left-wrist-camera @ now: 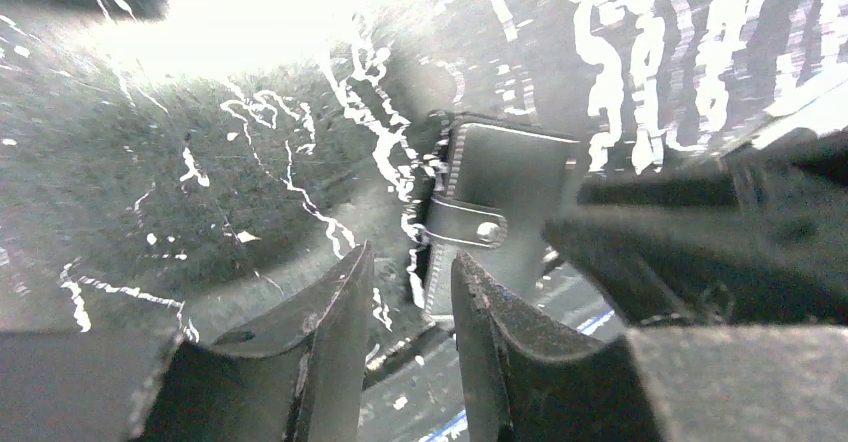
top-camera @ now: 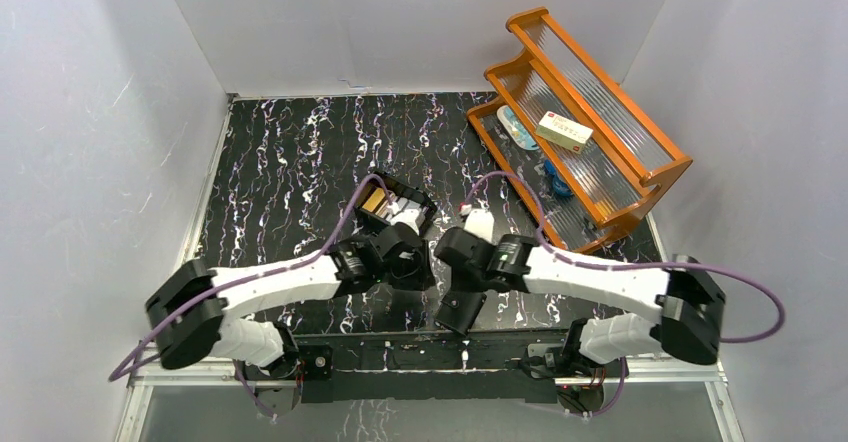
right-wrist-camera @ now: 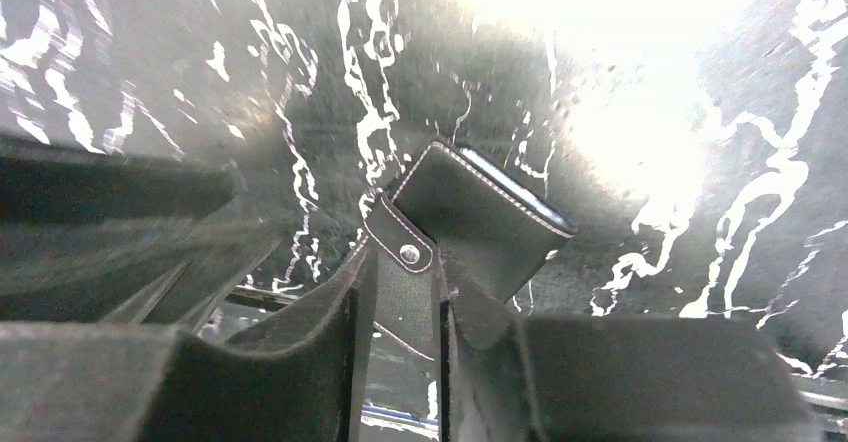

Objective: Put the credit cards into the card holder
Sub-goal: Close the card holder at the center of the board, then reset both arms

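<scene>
1. White walls close in a black, white-veined surface (top-camera: pixel 290 162). An orange rack (top-camera: pixel 530 22) stands at its far right corner with a carton (top-camera: pixel 563 130) on one shelf, and none of that belongs to your job.
2. The card holder (top-camera: pixel 460 312) lies close to the near edge of the surface, roughly midway along it and just beside both wrists. It looks folded, with the snap tab (left-wrist-camera: pixel 470 227) lying across its face, so no slot is exposed to take a card.
3. Your right end effector (right-wrist-camera: pixel 407 262) is above the holder, its fingers parting with nothing between them. It is not pinching the strap. It seems to be drawing away after steadying the holder or working the snap.
4. Your left end effector (left-wrist-camera: pixel 410 262) is partly spread and empty, with the surface visible between its fingers. It points at the holder from just beside it, probably drawing away now that the fold is shut.
5. Other credit cards (top-camera: pixel 376 202) stand in a black box (top-camera: pixel 425 207) near the middle of the surface, just beyond the left end effector. A pale card edge shows at the holder's open side, so you are likely at the end, with the holder loaded and shut.
</scene>
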You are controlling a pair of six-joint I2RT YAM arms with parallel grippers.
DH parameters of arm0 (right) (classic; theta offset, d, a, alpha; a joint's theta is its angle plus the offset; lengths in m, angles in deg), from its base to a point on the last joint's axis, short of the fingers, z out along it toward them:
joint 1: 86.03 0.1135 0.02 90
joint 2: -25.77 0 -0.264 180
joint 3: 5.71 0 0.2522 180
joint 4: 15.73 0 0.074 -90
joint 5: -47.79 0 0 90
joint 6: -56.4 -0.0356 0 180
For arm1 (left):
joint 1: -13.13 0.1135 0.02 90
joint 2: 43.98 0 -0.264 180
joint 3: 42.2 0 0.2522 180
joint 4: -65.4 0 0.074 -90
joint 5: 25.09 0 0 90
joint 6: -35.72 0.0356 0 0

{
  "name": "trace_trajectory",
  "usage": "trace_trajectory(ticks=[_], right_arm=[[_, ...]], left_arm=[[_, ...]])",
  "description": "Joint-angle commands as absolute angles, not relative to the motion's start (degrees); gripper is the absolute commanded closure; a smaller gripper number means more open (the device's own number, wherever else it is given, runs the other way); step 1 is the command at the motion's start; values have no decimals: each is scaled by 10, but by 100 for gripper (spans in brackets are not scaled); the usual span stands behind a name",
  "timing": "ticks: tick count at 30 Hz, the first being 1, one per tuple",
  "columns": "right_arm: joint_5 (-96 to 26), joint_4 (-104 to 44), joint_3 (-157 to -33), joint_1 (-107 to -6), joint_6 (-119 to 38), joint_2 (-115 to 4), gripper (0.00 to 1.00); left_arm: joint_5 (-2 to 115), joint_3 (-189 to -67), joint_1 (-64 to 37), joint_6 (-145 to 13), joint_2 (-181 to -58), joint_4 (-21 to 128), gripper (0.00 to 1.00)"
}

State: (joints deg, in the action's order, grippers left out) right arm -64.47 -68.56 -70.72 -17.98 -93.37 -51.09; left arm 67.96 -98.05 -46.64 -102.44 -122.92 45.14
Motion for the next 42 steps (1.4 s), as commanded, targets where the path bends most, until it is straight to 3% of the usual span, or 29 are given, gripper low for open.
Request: trace_trajectory(ticks=[1, 7, 9, 10, 11, 17, 31, 42], right_arm=[[-698, -687, -745, -198, -902, -428, 61], [-696, -718, -796, -198, -868, -379, 37], [-691, -728, -803, -199, -869, -367, 23], [-685, -729, -801, -198, -870, -359, 14], [-678, -728, -796, -199, -872, -350, 4], [-677, -747, -788, -198, -892, -301, 2], [-799, -795, -888, -199, -877, -193, 2], [-792, -780, -869, -198, -885, -153, 2]], left_arm=[[787, -1032, -479, -994, -1122, 377, 65], [855, -1124, -479, -941, -1050, 275, 49], [867, -1153, -479, -925, -1035, 246, 32], [868, -1165, -479, -917, -1025, 238, 8], [869, -1173, -479, -913, -1017, 229, 2], [887, -1190, -479, -912, -968, 180, 1], [876, -1237, -479, -853, -914, 187, 1], [922, -1236, -479, -840, -897, 195, 1]])
